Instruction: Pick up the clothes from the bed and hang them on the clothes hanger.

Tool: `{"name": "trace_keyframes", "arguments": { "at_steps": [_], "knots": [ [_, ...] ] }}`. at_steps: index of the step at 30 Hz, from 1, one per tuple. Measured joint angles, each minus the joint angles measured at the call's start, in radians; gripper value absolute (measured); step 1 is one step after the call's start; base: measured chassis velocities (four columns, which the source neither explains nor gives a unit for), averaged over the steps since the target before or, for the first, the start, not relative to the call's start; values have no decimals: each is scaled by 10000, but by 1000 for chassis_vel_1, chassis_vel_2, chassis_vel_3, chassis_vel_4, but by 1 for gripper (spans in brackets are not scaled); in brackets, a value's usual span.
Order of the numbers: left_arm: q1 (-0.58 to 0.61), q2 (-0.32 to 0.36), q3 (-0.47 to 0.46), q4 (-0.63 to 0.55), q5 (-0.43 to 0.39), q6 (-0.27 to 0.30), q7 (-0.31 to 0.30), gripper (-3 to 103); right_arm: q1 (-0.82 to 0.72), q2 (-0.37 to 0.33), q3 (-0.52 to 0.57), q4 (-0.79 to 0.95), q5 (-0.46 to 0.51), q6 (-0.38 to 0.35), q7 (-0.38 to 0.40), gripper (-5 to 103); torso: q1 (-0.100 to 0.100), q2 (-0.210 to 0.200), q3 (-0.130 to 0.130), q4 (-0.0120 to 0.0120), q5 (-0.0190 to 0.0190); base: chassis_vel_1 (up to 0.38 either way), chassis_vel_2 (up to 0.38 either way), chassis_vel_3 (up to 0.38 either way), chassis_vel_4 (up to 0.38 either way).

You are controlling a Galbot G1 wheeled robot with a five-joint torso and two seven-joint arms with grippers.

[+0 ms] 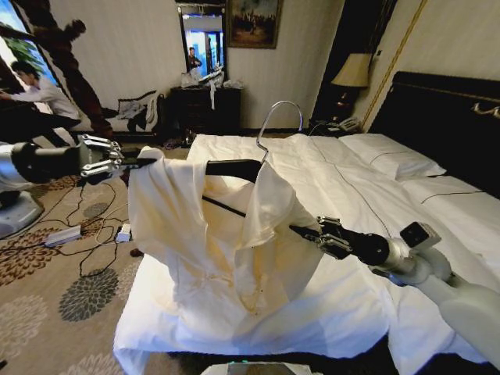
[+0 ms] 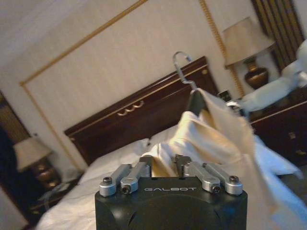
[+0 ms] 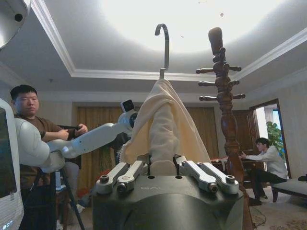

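The clothes (image 1: 219,234), a cream shirt, hang on the clothes hanger (image 1: 234,166), held in the air over the foot of the bed (image 1: 367,195). The hanger's silver hook (image 1: 277,117) points up. My left gripper (image 1: 117,164) is opening at the hanger's dark left tip at the shirt's shoulder. My right gripper (image 1: 322,234) is shut on the other dark arm, lower down, so the hanger tilts. In the left wrist view the gripper (image 2: 164,165) is opening at the cream fabric (image 2: 211,139) below the hook (image 2: 181,62). In the right wrist view the gripper (image 3: 162,164) is shut under the shirt (image 3: 165,124).
A tall dark wooden stand (image 3: 225,96) rises beyond the shirt, off the bed's foot. Cables and a power strip (image 1: 62,234) lie on the patterned carpet to the left. A dark headboard (image 1: 437,117), a lamp (image 1: 353,70) and a dresser (image 1: 207,105) line the walls.
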Motion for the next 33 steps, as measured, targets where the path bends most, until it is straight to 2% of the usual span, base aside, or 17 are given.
{"name": "trace_keyframes", "arguments": {
  "at_steps": [2, 4, 6, 7, 10, 13, 14, 16, 17, 18, 19, 21, 22, 23, 24, 27, 33],
  "knots": [
    [18, 173, 19, 514, -194, 139, 811, 44, 6, 26, 1, 4, 88, 0, 28, 21, 0, 0, 0, 0, 0, 0, 0, 0, 0],
    [23, 239, 29, 743, -253, 195, 1125, 44, 15, 33, 12, 10, 157, 0, 46, 21, 0, 0, 0, 1, 0, 0, 0, 0, 0],
    [46, 350, 52, 1150, -432, 340, 1644, 56, 25, 36, 52, 51, 354, 0, 82, 21, 0, 0, 0, 3, -2, 0, 0, 0, 0],
    [51, 374, 59, 1274, -496, 374, 1735, 61, 25, 36, 60, 60, 388, -3, 83, 21, 0, 0, 0, 2, -2, 0, 0, 0, 0],
    [55, 403, 77, 1410, -575, 409, 1803, 67, 28, 34, 64, 70, 425, -5, 81, 21, 0, 0, 0, 1, -2, 0, 0, 0, 0],
    [47, 468, 86, 1535, -661, 446, 1773, 83, 58, 15, 35, 91, 441, -14, 55, 21, 0, 0, 0, 0, -2, 0, 0, 0, 0],
    [47, 468, 86, 1535, -661, 446, 1773, 83, 58, 15, 35, 91, 441, -14, 55, 21, 0, 0, 0, 0, -2, 0, 0, 0, 0],
    [30, 486, 86, 1516, -802, 449, 1630, 88, 69, 3, 24, 89, 441, -16, 51, 21, 0, 0, 0, 1, -2, 0, 0, 0, 0],
    [-2, 495, 71, 1320, -1110, 462, 1261, 97, 83, -11, 16, 68, 436, -17, 45, 21, 0, 0, 0, 1, -2, 0, 0, 0, 0],
    [-34, 495, 59, 1073, -1371, 469, 901, 97, 95, -18, 6, 49, 430, -17, 43, 21, 1, 0, 0, 2, -3, 0, 0, 0, 0],
    [-34, 495, 59, 1073, -1371, 469, 901, 97, 95, -18, 6, 49, 430, -17, 43, 21, 1, 0, 0, 2, -3, 0, 0, 0, 0],
    [-96, 478, 48, 482, -1813, 479, 204, 100, 128, -27, -30, 15, 406, -18, 39, 21, 0, 0, 0, 1, 1, 0, 0, 0, 0],
    [-147, 461, 47, -111, -2044, 520, -403, 100, 154, -33, -67, -4, 383, -18, 38, 21, 0, 0, 0, -1, 3, 0, 0, 0, 0],
    [-170, 462, 47, -473, -2066, 584, -765, 100, 172, -39, -89, -14, 368, -18, 37, 21, 0, 0, 0, -2, 4, 0, 0, 0, 0],
    [-170, 462, 47, -473, -2066, 584, -765, 100, 172, -39, -89, -14, 368, -18, 37, 21, 0, 0, 0, -2, 4, 0, 0, 0, 0],
    [-190, 617, 70, -1223, -1756, 896, -1413, 100, 251, -74, -150, -25, 346, -19, 35, 21, 0, 0, 0, 0, 1, 0, 0, 0, 0],
    [-116, 1246, 129, -1150, -1075, 1197, -1222, 100, 392, -126, -222, -76, 184, -43, 9, 21, 0, 0, 0, 0, 0, 0, 0, 0, 0]
  ]
}}
